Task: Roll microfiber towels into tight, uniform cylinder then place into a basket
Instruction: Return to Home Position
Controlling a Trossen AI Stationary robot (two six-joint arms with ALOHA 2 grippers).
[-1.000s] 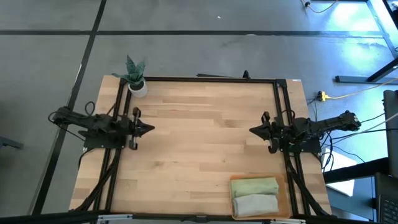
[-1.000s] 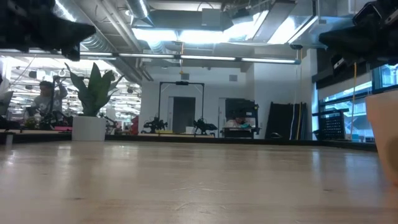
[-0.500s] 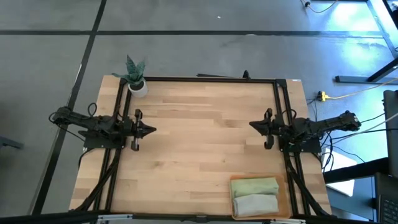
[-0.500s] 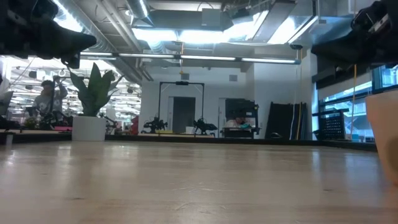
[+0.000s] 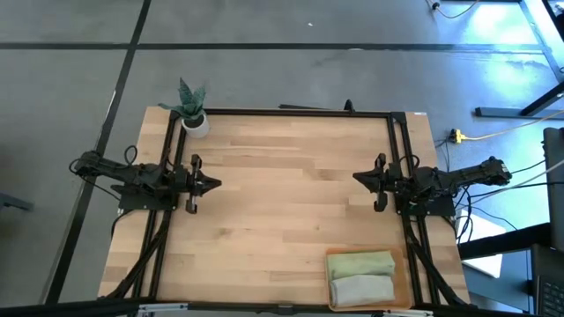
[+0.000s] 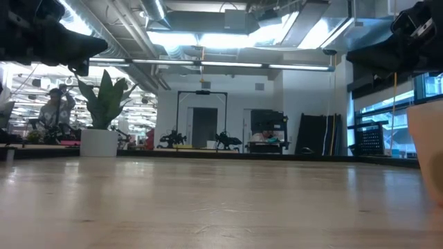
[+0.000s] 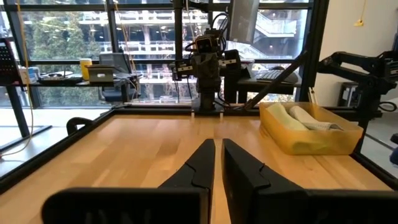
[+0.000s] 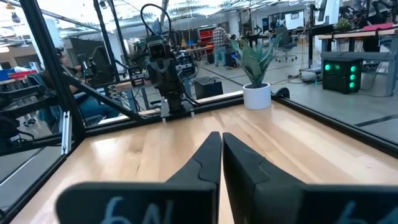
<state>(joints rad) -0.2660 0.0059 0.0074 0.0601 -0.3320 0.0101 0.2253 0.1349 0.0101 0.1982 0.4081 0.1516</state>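
Orange basket [image 5: 403, 273] apart from right hand [image 5: 357, 180]

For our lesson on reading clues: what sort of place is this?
Probably a robotics lab in an open industrial hall: a left arm and a right arm flank a framed wooden table, more rigs stand in the room behind, and bare pipes cross the ceiling.

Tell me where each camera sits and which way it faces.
High: above the table, looking straight down on left gripper and right gripper.
Low: tabletop height, looking level into the room; grippers at upper corners.
Left wrist: faces the right arm; own shut fingers.
Right wrist: faces the left arm; own shut fingers.
Shared: high and left wrist see the basket.
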